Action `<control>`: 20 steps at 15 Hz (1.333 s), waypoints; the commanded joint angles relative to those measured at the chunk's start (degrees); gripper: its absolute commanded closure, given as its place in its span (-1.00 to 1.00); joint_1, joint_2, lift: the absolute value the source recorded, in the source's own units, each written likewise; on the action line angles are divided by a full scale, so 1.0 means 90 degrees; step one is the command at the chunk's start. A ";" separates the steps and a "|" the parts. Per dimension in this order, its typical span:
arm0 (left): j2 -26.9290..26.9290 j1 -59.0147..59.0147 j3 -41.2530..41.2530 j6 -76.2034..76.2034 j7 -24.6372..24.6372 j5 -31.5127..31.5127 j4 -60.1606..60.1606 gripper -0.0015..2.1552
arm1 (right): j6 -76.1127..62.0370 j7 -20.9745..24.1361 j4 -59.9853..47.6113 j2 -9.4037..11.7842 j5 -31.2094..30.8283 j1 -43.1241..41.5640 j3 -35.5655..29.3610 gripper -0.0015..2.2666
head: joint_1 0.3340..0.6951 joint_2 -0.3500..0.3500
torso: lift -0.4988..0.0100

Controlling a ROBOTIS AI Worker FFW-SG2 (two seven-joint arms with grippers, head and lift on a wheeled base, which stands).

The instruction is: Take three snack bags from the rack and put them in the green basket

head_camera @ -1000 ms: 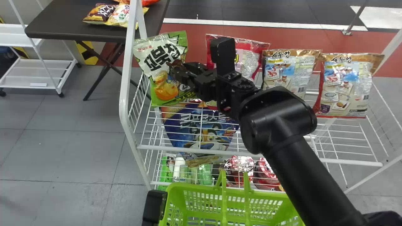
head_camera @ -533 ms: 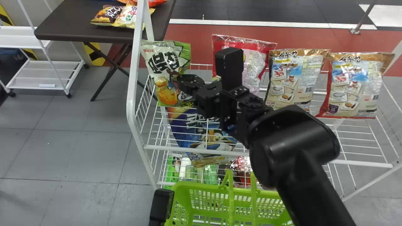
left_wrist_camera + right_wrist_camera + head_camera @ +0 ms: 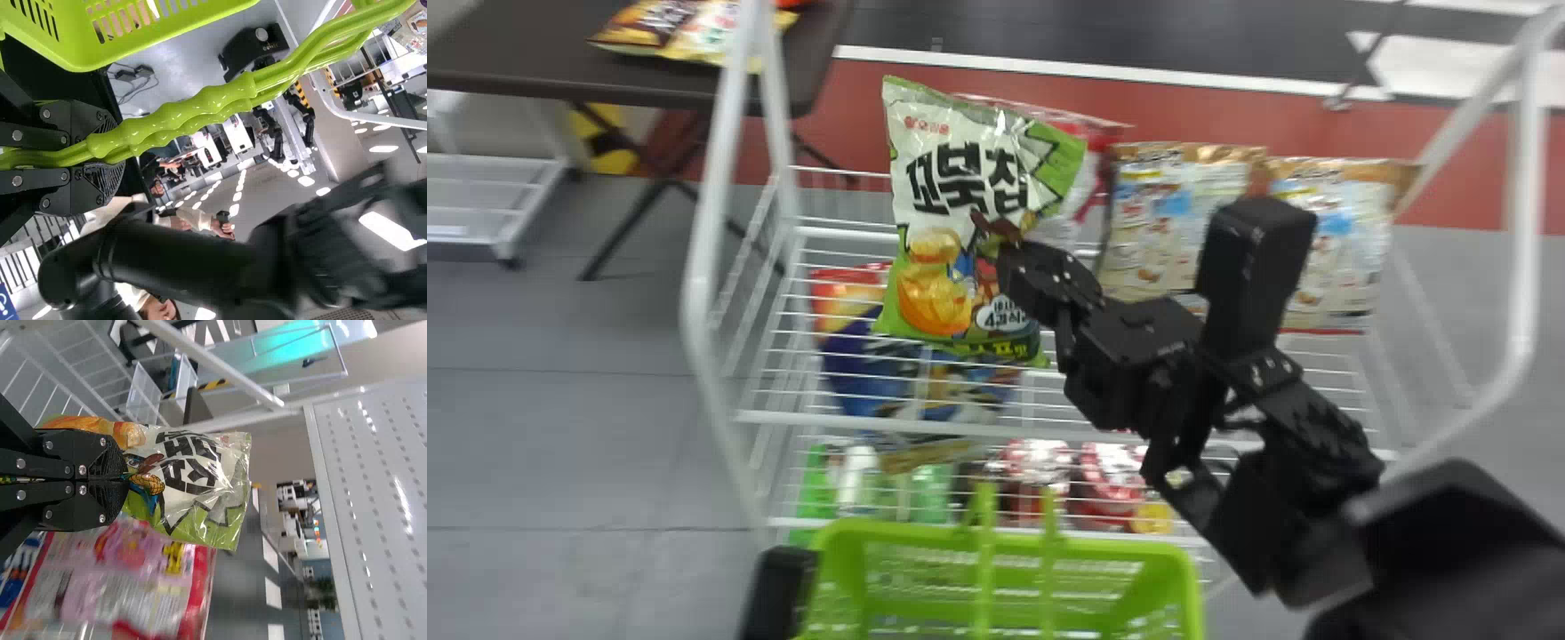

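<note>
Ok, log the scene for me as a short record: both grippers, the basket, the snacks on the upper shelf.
right gripper: closed on green-and-white bag
held bag: upright, in front of pink-and-red bag
left gripper: closed on basket handles
green basket: in front of rack
upper shelf, right side: two tan bags

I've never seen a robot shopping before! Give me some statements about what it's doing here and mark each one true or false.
The right gripper holds a green-and-white snack bag. True.

That bag already lies in the basket. False: it is in the right gripper, outside the green basket.

The left gripper grips the basket's handle. True.

The two brown-topped bags are on the floor. False: the brown-topped bags are on the rack.
</note>
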State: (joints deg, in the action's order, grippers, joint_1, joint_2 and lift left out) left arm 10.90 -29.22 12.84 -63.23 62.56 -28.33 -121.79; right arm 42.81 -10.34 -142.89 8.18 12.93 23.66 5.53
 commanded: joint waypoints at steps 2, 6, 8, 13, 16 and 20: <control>-0.0127 -0.0005 -0.0050 0.0097 -0.0046 0.0081 0.0007 0.27 | 0.0043 -0.0267 -0.1164 0.0145 0.1044 0.1551 -0.1669 0.93 | 1.00 -1.00 | 0.93; -0.0303 -0.0073 -0.0216 0.0253 -0.0115 0.0140 0.0017 0.27 | 0.0239 -0.0911 -0.1643 -0.0040 0.1445 0.2664 -0.2929 0.93 | 1.00 -1.00 | 0.93; -0.0390 -0.0083 -0.0206 0.0253 -0.0164 0.0237 0.0007 0.27 | 0.1001 -0.1800 -0.1887 -0.0870 0.1493 0.2752 -0.3564 0.93 | 1.00 -1.00 | 0.93; -0.0410 -0.0093 -0.0030 0.0253 -0.0369 0.0442 -0.0169 0.27 | 0.3852 -0.2415 -0.2014 -0.0915 0.1405 0.2577 -0.4169 0.93 | 1.00 -1.00 | 0.93; -0.0390 -0.0103 -0.0059 0.0253 -0.0369 0.0452 -0.0237 0.27 | 0.5252 -0.2435 -0.2004 -0.0890 0.1445 0.2577 -0.4228 0.93 | 1.00 -1.00 | 0.93; -0.0390 -0.0151 -0.0001 0.0233 -0.0398 0.0491 -0.0325 0.27 | 0.5252 -0.2318 -0.1711 -0.0763 0.1161 0.2508 -0.3320 0.93 | 1.00 -1.00 | 0.93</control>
State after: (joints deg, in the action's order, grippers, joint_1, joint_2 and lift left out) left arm 7.36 -30.30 12.64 -61.01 59.11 -24.18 -124.23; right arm 89.34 -31.47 -159.54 1.11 25.00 46.74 -27.93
